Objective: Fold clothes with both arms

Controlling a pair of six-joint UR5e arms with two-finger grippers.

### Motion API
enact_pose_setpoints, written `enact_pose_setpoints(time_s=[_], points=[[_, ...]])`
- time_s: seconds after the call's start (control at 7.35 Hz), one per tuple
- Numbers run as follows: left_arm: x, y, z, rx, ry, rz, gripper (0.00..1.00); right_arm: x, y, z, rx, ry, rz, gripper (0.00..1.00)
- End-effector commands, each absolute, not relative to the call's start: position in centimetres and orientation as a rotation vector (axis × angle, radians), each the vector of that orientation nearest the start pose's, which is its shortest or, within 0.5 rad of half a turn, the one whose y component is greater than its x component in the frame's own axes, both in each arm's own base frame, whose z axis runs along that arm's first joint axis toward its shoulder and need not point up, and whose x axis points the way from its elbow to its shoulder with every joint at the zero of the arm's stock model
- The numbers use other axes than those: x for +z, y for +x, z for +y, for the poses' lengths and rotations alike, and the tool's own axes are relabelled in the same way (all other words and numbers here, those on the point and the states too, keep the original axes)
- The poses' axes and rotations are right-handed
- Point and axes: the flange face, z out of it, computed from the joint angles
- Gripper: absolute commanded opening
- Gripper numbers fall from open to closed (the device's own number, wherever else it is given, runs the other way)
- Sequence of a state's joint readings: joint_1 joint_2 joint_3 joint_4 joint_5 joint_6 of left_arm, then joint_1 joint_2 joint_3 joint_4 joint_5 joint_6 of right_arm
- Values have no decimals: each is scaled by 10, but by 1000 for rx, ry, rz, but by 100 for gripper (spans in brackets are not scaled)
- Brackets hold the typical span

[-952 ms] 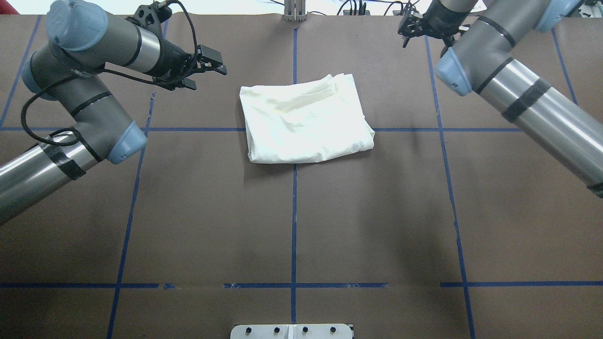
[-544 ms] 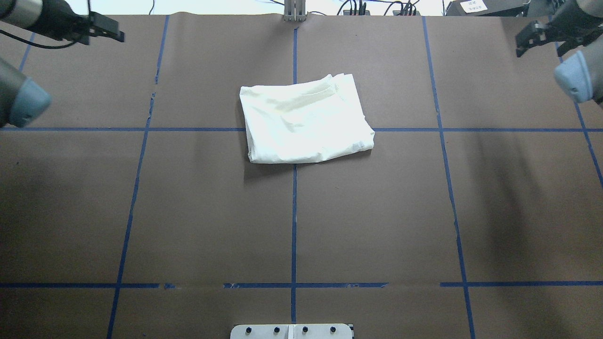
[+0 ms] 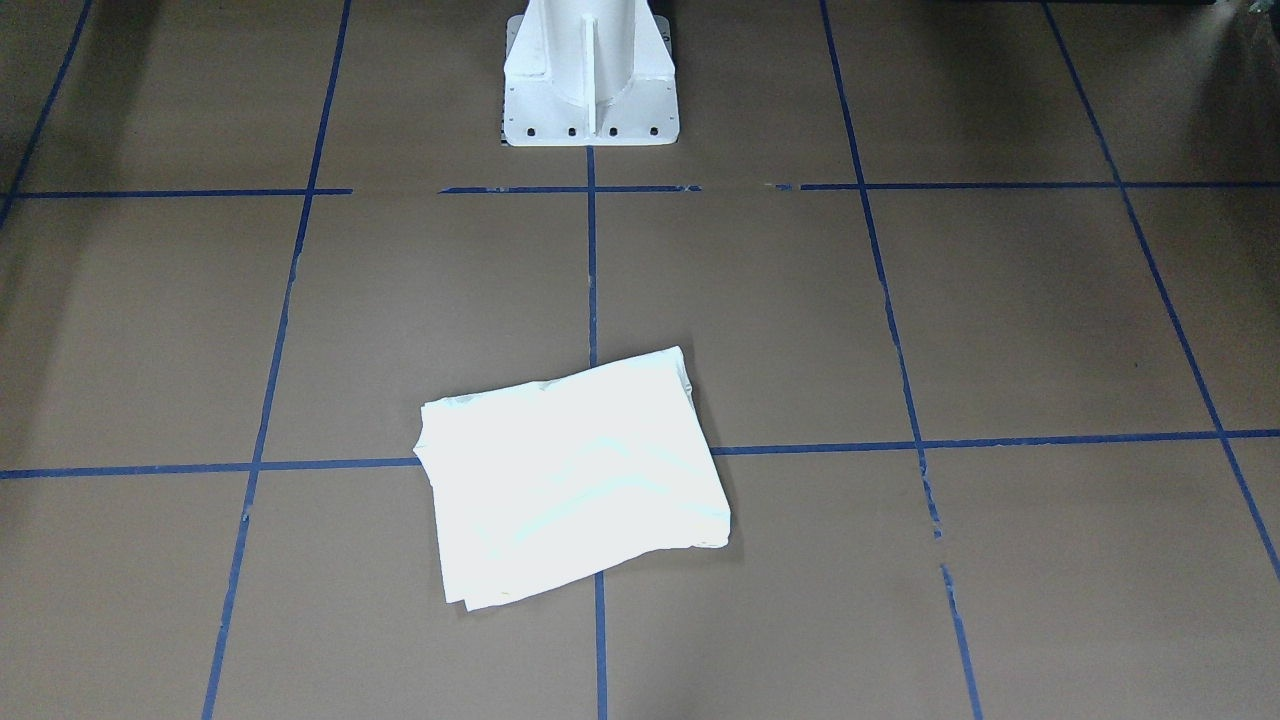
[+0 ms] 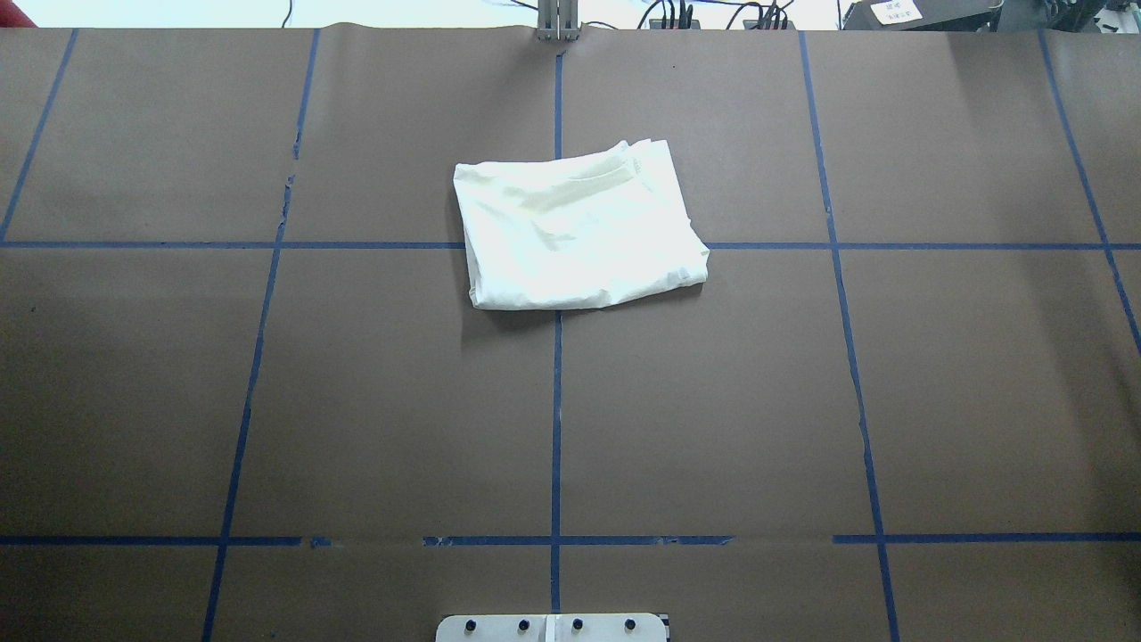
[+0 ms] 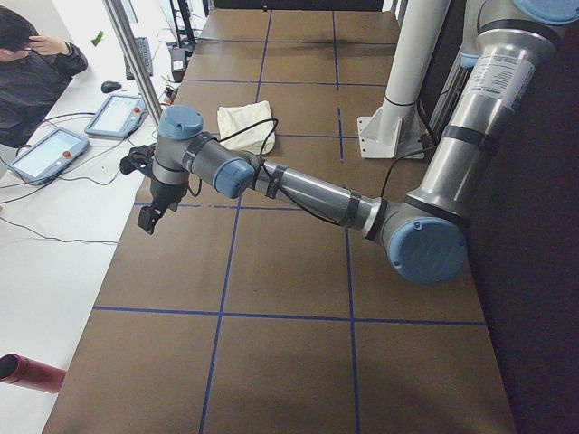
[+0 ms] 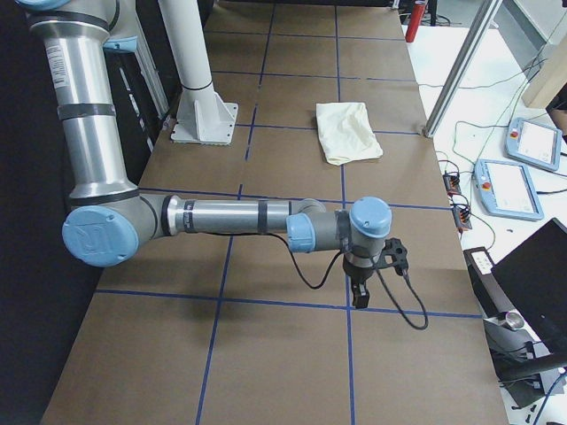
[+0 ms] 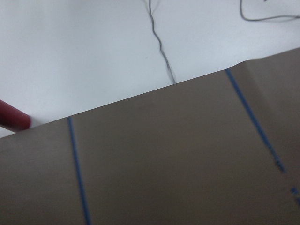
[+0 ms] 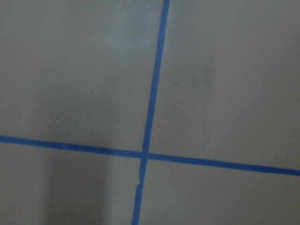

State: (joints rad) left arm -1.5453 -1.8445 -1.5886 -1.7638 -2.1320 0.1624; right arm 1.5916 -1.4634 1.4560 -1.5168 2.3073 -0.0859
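So the brown counter (image 4: 401, 401) fills most of every view, split into big squares by blue tape (image 4: 556, 428). Next in size are the arms, and only the side cameras catch them. The left arm (image 5: 308, 192) stretches out well above its end of the counter, with the wrist bent down close to the edge on the operators' side. The right arm (image 6: 221, 217) does about the same thing at the other end, forearm level and wrist bent down. The white pedestal (image 3: 588, 70) sits between them on the robot's edge of the counter.

The shirt (image 4: 575, 236) is folded into a rough rectangle with plain cream fabric on top. It lies flat over the crossing of the centre tape line and the cross line farther from the robot, turned a bit off square. It's well apart from both arms and nothing touches it.

The left hand (image 5: 147, 220) points down high above the counter's edge, and its wrist camera sees that edge plus a white surface with a cable. The right hand (image 6: 358, 297) points down near a tape line, and its camera sees a tape crossing. The fingers are wide open on both, though they only show in the side views.

A person (image 5: 32, 68) sits off to the side by a tablet-like controller (image 5: 50, 152).
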Motion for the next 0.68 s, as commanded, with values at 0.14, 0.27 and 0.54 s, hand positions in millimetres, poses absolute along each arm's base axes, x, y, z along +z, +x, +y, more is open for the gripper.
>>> enact_pose_setpoints(time_s=[0.14,0.27,0.54], points=[[551,-79,-547,354,443,554,100,678,115,-494,-49,53,-762,100],[559,-78,-547,341,430,553,100,687,114,-483,-41,37,-766,100],[590,-77,-546,320,340,576,100,692,112,-473,-11,10,-776,100]])
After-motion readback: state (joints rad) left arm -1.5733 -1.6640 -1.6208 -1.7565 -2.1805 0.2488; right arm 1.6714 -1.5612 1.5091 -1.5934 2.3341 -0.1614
